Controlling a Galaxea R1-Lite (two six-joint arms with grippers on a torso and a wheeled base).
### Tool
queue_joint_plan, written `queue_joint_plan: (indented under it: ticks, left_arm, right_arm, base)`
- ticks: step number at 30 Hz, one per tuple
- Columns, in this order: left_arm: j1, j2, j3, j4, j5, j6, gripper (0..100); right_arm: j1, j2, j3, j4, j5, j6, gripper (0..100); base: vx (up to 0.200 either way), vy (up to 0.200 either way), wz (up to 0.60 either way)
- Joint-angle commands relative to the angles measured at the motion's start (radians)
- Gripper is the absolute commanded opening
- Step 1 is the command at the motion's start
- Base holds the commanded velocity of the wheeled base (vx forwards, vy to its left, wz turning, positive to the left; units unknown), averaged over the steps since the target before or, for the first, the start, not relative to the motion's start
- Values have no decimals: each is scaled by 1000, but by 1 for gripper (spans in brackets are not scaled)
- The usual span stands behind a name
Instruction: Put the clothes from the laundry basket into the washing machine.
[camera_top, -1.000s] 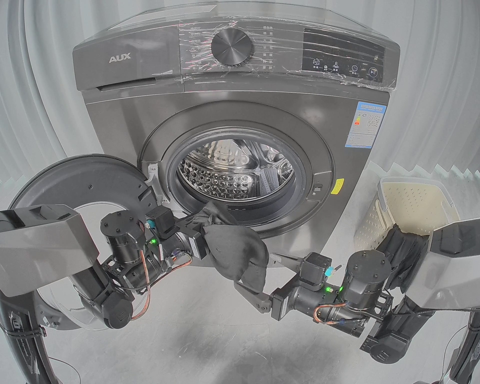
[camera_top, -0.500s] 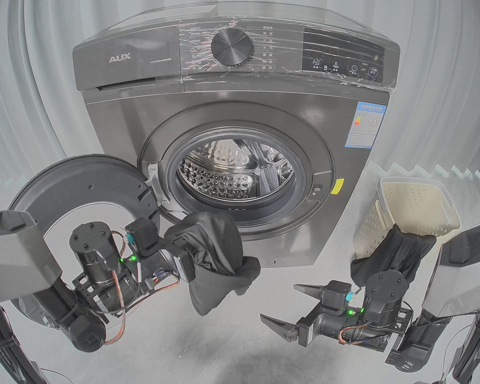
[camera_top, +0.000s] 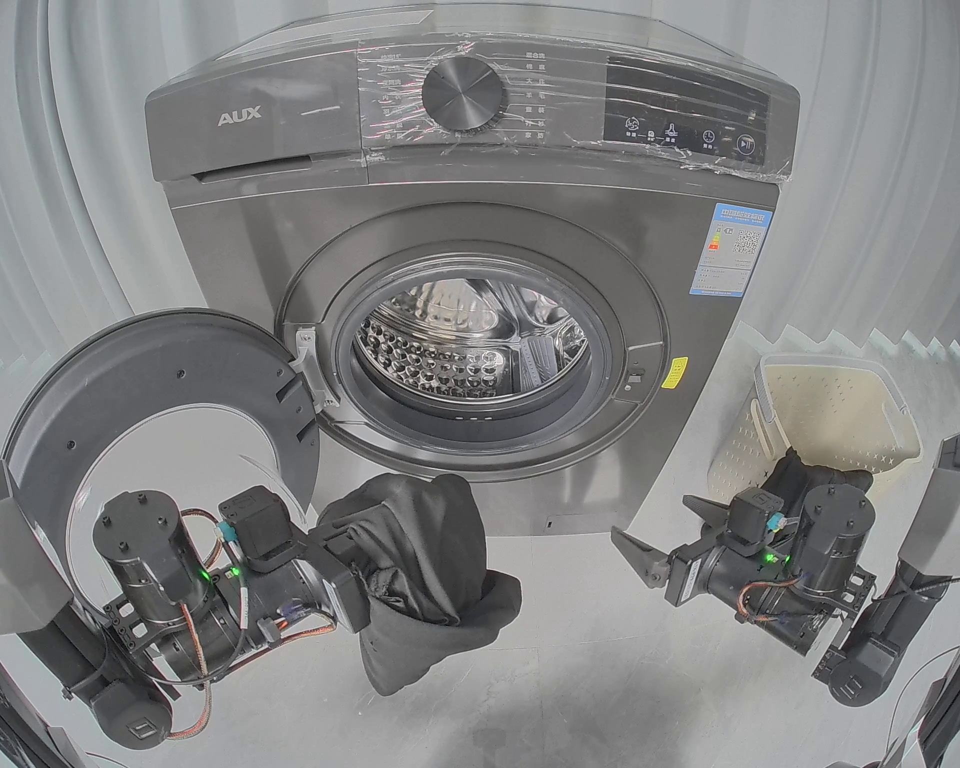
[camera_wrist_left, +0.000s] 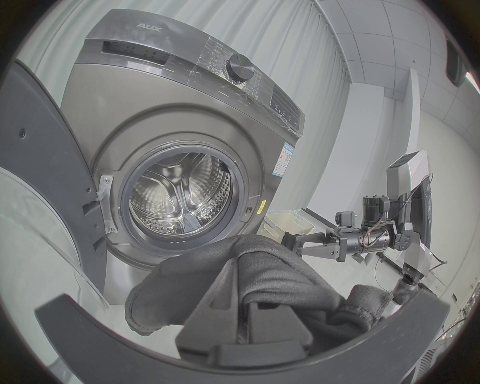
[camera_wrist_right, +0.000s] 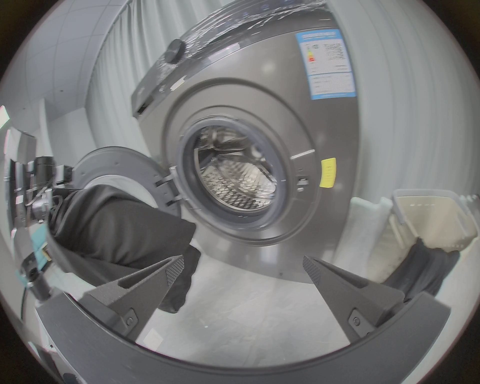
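A dark garment (camera_top: 425, 575) hangs bunched from my left gripper (camera_top: 365, 590), low in front of the washing machine (camera_top: 470, 250), below its open drum (camera_top: 465, 345). In the left wrist view the fingers (camera_wrist_left: 220, 295) are shut with the garment (camera_wrist_left: 280, 275) draped over them. My right gripper (camera_top: 665, 540) stands open and holds nothing, left of the cream laundry basket (camera_top: 835, 410). Another dark cloth (camera_top: 800, 475) hangs over the basket's front edge. In the right wrist view the open fingers (camera_wrist_right: 150, 282) frame the floor, with the garment (camera_wrist_right: 115, 230) and basket (camera_wrist_right: 435, 217) to either side.
The round washer door (camera_top: 150, 390) is swung open to the left, just behind my left arm. Pale curtains surround the machine. Bare grey floor lies between the two arms.
My left gripper has drawn back and up from the drum opening with the garment. My right gripper swung right toward the basket.
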Motion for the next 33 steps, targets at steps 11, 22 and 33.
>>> queue_joint_plan:
  ticks: [11,22,33]
  left_arm:
    - [-15,-1,10,-2,46,0,0]
    - [-15,33,11,-2,52,8,0]
    - [-26,48,11,-2,63,14,0]
  right_arm:
    - [-41,4,-5,-3,-54,1,100]
    - [-27,2,0,-3,-53,12,100]
    - [-21,2,1,-3,-51,13,100]
  base:
    - [0,0,0]
    - [109,0,0]
    - [91,0,0]
